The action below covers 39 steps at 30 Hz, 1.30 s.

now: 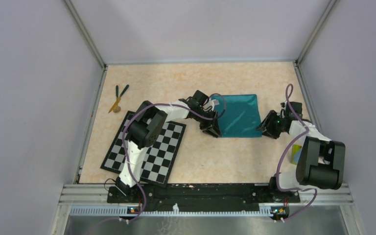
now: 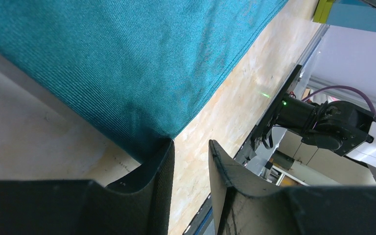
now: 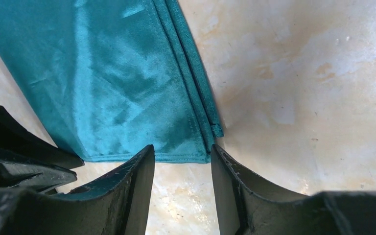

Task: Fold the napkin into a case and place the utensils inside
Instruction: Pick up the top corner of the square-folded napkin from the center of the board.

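Note:
The teal-green napkin (image 1: 239,115) lies folded in layers on the table's middle right. My left gripper (image 1: 214,131) is partly closed at its near left corner; the napkin (image 2: 127,63) fills that wrist view, with one finger's tip (image 2: 162,161) at the corner and bare table between the fingers. My right gripper (image 1: 265,128) is open at the near right corner; the napkin (image 3: 117,83) lies just beyond the fingertips (image 3: 142,166), its stacked edges showing. The utensils (image 1: 118,97), two dark green sticks and one tan, lie at the far left.
A black-and-white checkerboard mat (image 1: 147,147) lies near left, under the left arm. A blue and yellow-green block (image 1: 296,153) sits beside the right arm. Metal rails edge the table on both sides.

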Tool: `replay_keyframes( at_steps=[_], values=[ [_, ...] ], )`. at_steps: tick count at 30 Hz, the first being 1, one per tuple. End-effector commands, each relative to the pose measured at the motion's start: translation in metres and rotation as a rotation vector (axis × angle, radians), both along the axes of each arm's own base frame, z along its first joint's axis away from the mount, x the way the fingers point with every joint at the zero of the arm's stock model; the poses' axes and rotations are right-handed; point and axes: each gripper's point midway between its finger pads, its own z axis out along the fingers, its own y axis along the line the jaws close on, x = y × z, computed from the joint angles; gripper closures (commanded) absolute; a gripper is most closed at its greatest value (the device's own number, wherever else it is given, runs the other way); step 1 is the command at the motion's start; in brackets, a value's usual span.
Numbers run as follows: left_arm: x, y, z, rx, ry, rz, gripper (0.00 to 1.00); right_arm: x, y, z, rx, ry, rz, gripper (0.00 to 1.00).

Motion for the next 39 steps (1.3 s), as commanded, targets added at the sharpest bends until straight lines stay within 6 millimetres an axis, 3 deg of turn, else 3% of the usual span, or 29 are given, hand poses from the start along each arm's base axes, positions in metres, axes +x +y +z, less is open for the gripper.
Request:
replay_keyframes(
  at_steps=[1,4,10,39],
  values=[
    [0.000,-0.003,-0.002,-0.009,-0.031,-0.019,0.63,0.004,-0.012,0.022,-0.065,-0.080,-0.016,0.54],
    [0.000,-0.004,-0.003,-0.008,-0.030,-0.020,0.63,0.003,-0.013,0.028,-0.075,-0.097,-0.020,0.53],
    [0.000,-0.004,-0.003,-0.007,-0.032,-0.023,0.63,-0.002,-0.004,0.009,-0.019,-0.032,0.006,0.55],
    [0.000,-0.007,0.002,-0.022,-0.037,-0.034,0.63,-0.008,0.005,-0.006,0.003,0.013,0.039,0.58]
  ],
)
